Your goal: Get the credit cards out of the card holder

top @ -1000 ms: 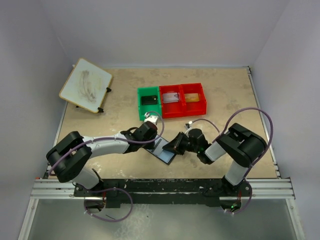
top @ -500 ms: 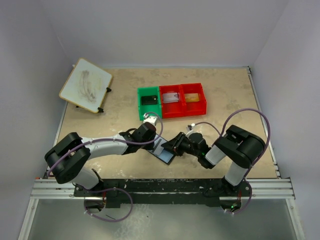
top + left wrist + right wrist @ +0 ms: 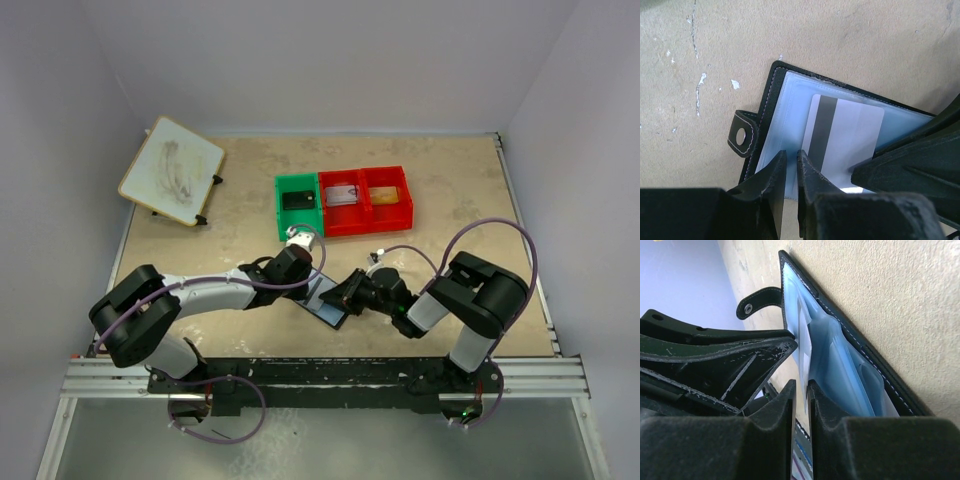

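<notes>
**A:** How far is the work, as much as one can see?

**B:** It is not finished. In the far half of the table (image 3: 450,180), the green plastic bin (image 3: 280,210) holds a flat black piece (image 3: 297,200). The red plastic bin (image 3: 408,205) has a pale piece (image 3: 343,194) in its left compartment and a tan piece (image 3: 388,194) in its right one. They may be cards already taken out, but they are too small to be sure.

**A:** And where is the holder?

**B:** The small bifold card holder (image 3: 790,100), black outside and pale blue inside, lies open close to the near edge of the table, about the middle. The left gripper (image 3: 791,154) has its tips on the pale lining, on the side of the black snap tab (image 3: 744,134). Its jaws are almost together, with only a thin slit. I cannot tell if a layer of the lining is between them. I judge that it pins the holder down.

**A:** Is a card inside?

**B:** Yes. One thin pale card (image 3: 850,135) with a dark stripe sits under a clear pocket. The right gripper (image 3: 801,385) is at the card's right side. Its jaws are also nearly closed, and the slit is in line with the card's edge. Whether the card is really pinched, I cannot tell. So at least this card is left to pull out. More cards may be in the pockets behind it, but I cannot see them.
</notes>
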`<state>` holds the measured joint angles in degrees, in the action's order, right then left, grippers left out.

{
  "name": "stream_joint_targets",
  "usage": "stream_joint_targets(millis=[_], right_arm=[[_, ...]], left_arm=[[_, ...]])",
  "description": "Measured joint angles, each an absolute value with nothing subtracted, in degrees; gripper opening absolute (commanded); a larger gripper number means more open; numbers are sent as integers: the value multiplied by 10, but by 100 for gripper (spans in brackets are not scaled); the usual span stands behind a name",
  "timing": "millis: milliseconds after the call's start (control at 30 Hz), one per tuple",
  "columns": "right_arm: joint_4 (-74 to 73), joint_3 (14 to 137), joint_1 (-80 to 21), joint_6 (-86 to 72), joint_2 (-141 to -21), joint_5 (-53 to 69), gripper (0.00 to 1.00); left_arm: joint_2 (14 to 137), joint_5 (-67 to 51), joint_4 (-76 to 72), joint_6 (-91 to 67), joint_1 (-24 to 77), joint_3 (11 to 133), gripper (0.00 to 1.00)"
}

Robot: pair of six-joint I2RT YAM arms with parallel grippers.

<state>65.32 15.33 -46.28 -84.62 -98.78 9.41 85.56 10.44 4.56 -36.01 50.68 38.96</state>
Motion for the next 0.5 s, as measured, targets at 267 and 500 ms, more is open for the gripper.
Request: stream_joint_targets(millis=[267, 500], right_arm=[[664, 145, -463, -854, -994, 87, 18], [694, 145, -463, -860, -1026, 88, 17]], left_arm=[[846, 96, 55, -364, 507, 385, 11], [846, 93, 56, -364, 507, 385, 10]])
